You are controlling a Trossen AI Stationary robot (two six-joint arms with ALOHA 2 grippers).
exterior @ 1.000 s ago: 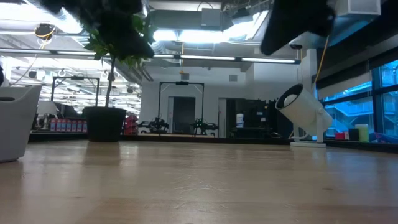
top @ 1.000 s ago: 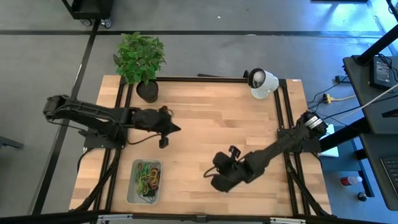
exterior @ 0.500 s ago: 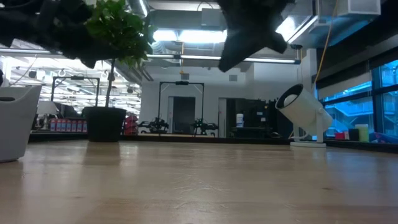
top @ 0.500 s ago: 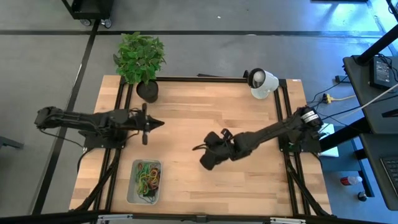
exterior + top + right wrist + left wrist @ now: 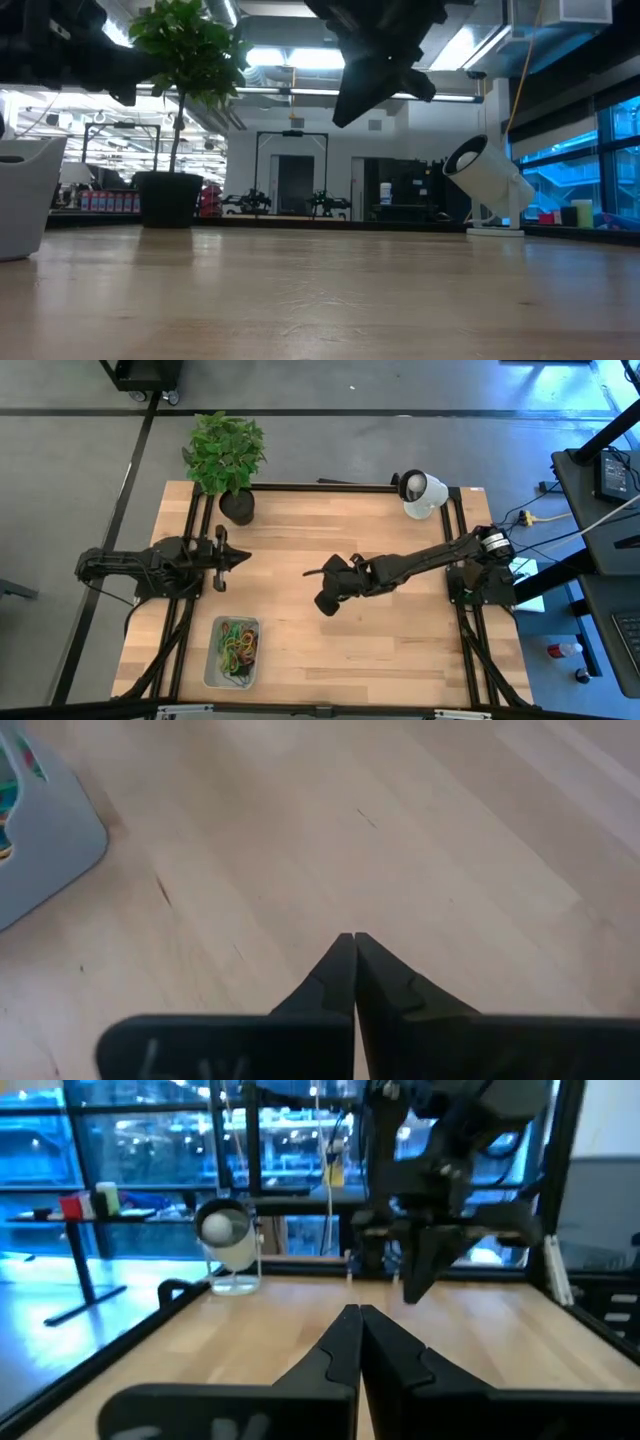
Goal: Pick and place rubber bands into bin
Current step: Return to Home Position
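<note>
A tangled heap of rubber bands [image 5: 236, 644], mostly green with red and black loops, fills the pale grey bin [image 5: 210, 660] on the worktop [image 5: 340, 510]. The bin sits near the clenched, empty left claw [image 5: 352, 1315], well apart from the right claw [image 5: 353, 942], likewise pinched closed on nothing.

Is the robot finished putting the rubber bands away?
Nearly. Done: the rubber bands lie piled in the bin, and none shows on the table. In hand: nothing; the left end effector and right end effector are shut and empty, above the wood. Left: only returning home.
</note>
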